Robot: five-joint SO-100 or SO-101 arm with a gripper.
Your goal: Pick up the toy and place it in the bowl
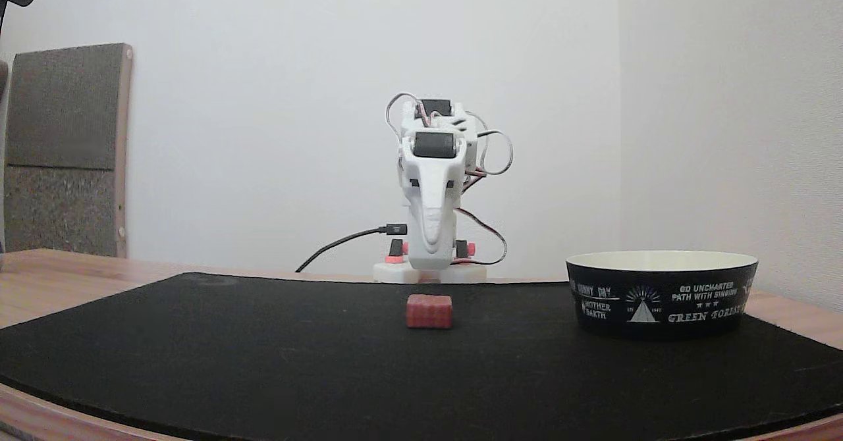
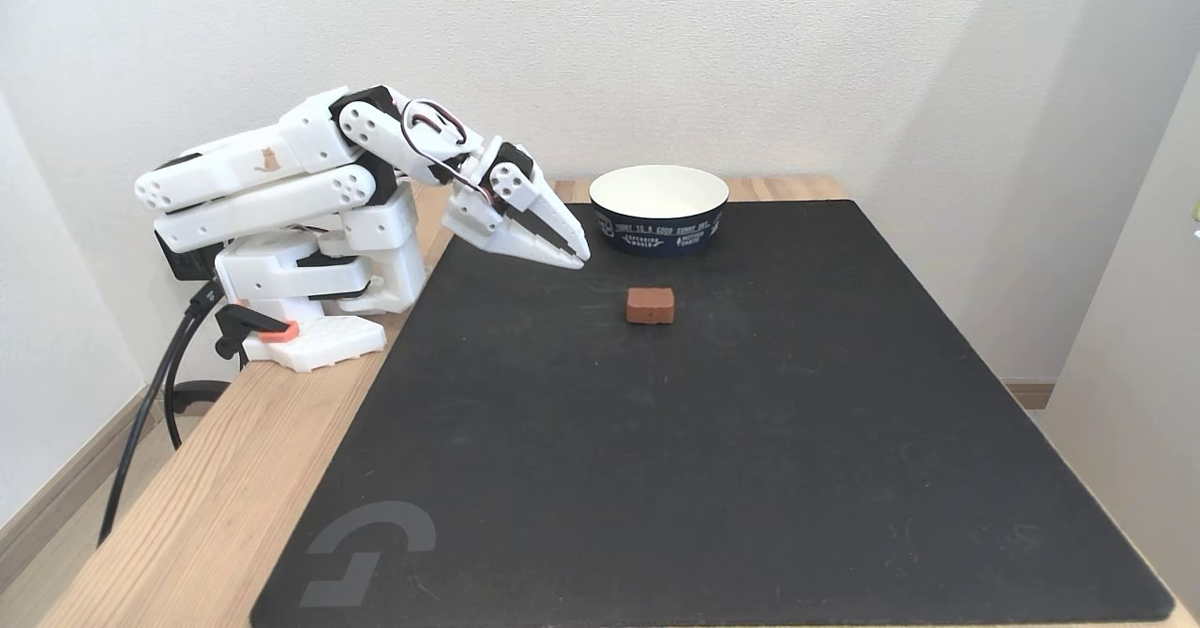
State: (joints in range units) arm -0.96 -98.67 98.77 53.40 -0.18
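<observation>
Arm folded back over its base, jaws [image 2: 574,255] angled down over the mat and pressed together, holding nothing. No contact with anything yet; I judge this the start of the pick, with the reach not begun.

Nearest the jaws: the toy [image 2: 650,305], a small red-brown block lying flat on the black mat [image 2: 656,441], just ahead of the tips and a little lower in this fixed view. In the low fixed view the toy [image 1: 429,311] sits straight in front of the jaws [image 1: 431,242], squarely on their line.

Farther off: the bowl [image 2: 659,220], upright, apart from the toy and beyond it toward the wall; in the low view the bowl [image 1: 662,294] stands well to the right of the jaws.

Next move, as I read it: part the jaws, extend forward and down over the toy, close across its short sides.

Room: mat is bare around the toy on all sides, so the approach looks free. The bowl's rim is the one edge to clear on the carry. Bench [image 2: 216,478] edge and mat edge lie close behind the bowl.
</observation>
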